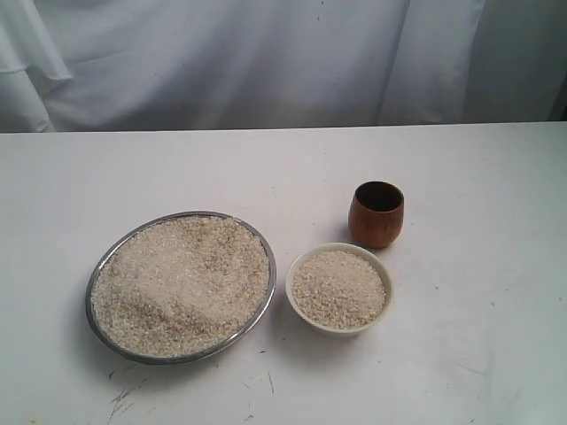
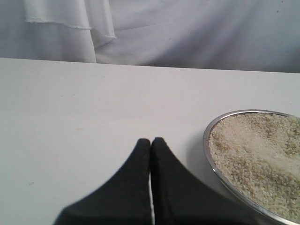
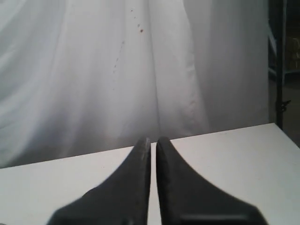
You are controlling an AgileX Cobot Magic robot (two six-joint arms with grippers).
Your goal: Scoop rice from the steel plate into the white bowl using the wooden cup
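Observation:
The steel plate (image 1: 106, 264) lies left of centre on the white table, heaped with rice (image 1: 182, 283). To its right sits the white bowl (image 1: 339, 326), filled with rice nearly to the rim. Just behind the bowl the wooden cup (image 1: 376, 213) stands upright, and no rice shows in its dark inside. Neither arm appears in the exterior view. My left gripper (image 2: 151, 140) is shut with nothing in it, well above the table beside the plate (image 2: 208, 136). Over bare table, my right gripper (image 3: 153, 139) is shut and empty too; none of the task's things show in its view.
A white curtain (image 1: 266, 62) hangs behind the table's far edge. Dark scuff marks (image 1: 124, 394) lie on the table in front of the plate. The table's right corner and a dark frame (image 3: 280, 65) show in the right wrist view.

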